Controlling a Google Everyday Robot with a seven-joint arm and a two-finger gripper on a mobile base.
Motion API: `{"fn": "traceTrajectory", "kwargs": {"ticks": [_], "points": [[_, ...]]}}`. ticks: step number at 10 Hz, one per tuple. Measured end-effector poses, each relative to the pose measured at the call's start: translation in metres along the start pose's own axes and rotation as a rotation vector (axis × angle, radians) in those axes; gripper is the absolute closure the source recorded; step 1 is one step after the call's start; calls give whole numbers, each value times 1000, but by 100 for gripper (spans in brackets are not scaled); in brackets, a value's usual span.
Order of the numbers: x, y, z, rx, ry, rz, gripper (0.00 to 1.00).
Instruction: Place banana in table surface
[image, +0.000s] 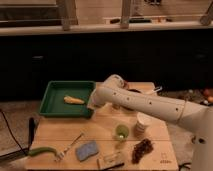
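Green pod (42, 150) lies at the front-left corner of the surface (102, 126), which is pale wood slats. Green tray (50, 102) sits at the back-left. The banana (74, 100) lies flat inside the tray, near its middle, long axis left to right; it is not on the slats. A thin utensil (70, 145) lies aslant in front of the tray, with a blue sponge (87, 150) just right of it. The end effector (92, 104) is well above the table by the tray's right rim, near the banana's right tip. Whether it is wide or narrow, I cannot tell, as its tip can't be made out against the rim. A flat packet (111, 161) lies at the front edge. Green cup (121, 132), then white cup (143, 123), stand mid-surface, with a dark cluster (143, 149) in front of the white cup. The white arm (150, 103) slants up from the right, over both cups.
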Motion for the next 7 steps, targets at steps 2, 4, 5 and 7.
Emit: {"fn": "traceTrajectory", "kwargs": {"ticks": [2, 4, 5, 7], "points": [[-12, -9, 8, -10, -8, -25, 20], [-25, -18, 18, -20, -20, -48, 20], [-37, -26, 29, -26, -32, -64, 20], [-46, -37, 37, -28, -40, -75, 20]]}}
